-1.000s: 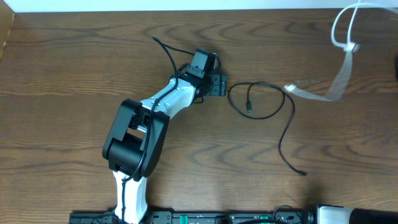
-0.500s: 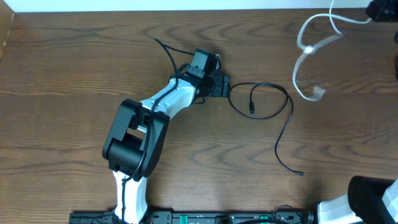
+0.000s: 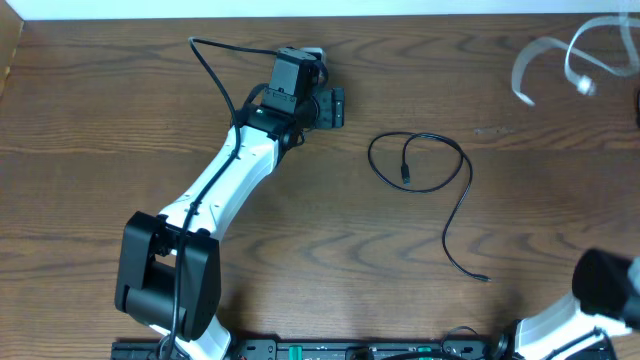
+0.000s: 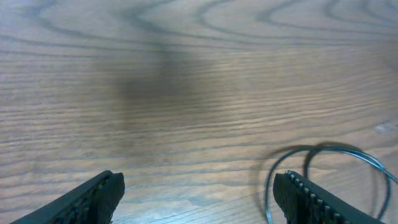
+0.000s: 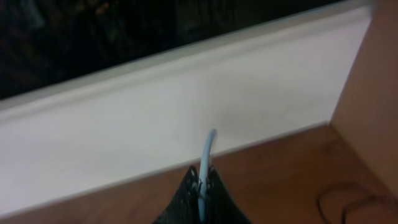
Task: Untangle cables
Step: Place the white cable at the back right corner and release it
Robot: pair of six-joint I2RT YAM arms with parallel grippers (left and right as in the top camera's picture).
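Note:
The black cable (image 3: 430,172) lies on the table in a loop with a tail running to the lower right; part of its loop shows in the left wrist view (image 4: 323,174). The white cable (image 3: 560,60) hangs blurred in the air at the top right, apart from the black one. My left gripper (image 3: 335,107) is open and empty, left of the black loop; its jaws (image 4: 199,196) are wide apart over bare wood. My right gripper (image 5: 202,183) is shut on the white cable (image 5: 207,149), lifted high; its jaws are out of the overhead view.
The left arm (image 3: 230,180) stretches diagonally across the left half of the wooden table (image 3: 100,120). The right arm's base (image 3: 600,290) shows at the bottom right corner. A white wall strip (image 3: 300,8) runs along the table's far edge.
The white cable has been pulled up and to the right, away from the black one. The left arm has stretched out and its gripper has moved up and left, away from the black loop.

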